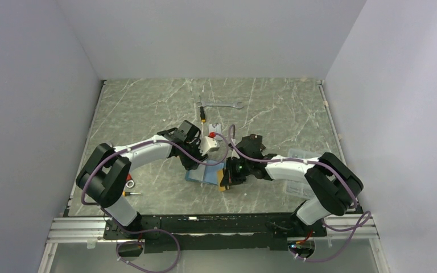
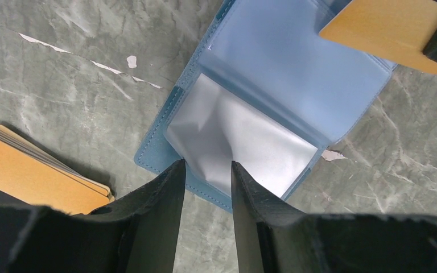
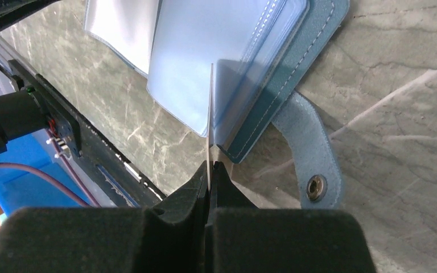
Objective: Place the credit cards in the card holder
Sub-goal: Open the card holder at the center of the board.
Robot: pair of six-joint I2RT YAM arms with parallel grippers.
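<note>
so the right gripper is pinching a thin credit card that's probably stiff and slippery by its back edge, while the left gripper is hovering half-open over the floppy-looking card holder

The credit cards run off the left edge; overhead, the card holder is partly hidden.

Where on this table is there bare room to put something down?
Bare table lies far left of the wrench and far right of it. A bare strip also runs between the card holder and the arm bases. The middle is crowded: the left gripper and the right gripper, holding a credit card, meet over the holder.
</note>
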